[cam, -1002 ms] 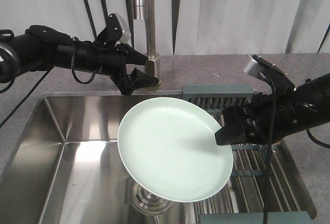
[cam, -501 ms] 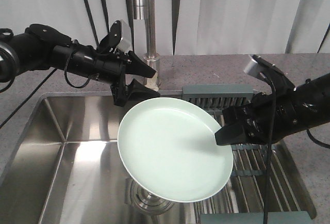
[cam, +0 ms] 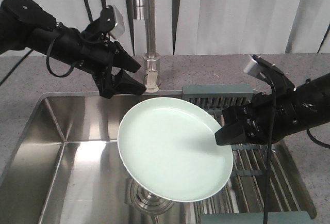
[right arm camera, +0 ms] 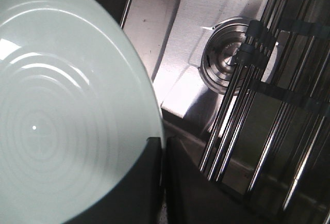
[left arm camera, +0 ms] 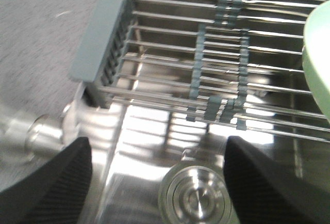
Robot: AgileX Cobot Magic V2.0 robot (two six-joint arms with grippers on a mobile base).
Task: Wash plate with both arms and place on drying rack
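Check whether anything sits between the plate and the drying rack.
Nothing visible does. The right pincer holds the plate by its rim over the sink, right beside the drying rack, whose wire bars show nothing resting on them.

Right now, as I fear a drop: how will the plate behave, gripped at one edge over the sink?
The plate looks rigid, tilted without sagging. Its glossy surface probably makes it slippery in the right gripper, which pinches only the rim. It seems hard and brittle, so a fall into the sink might chip it.
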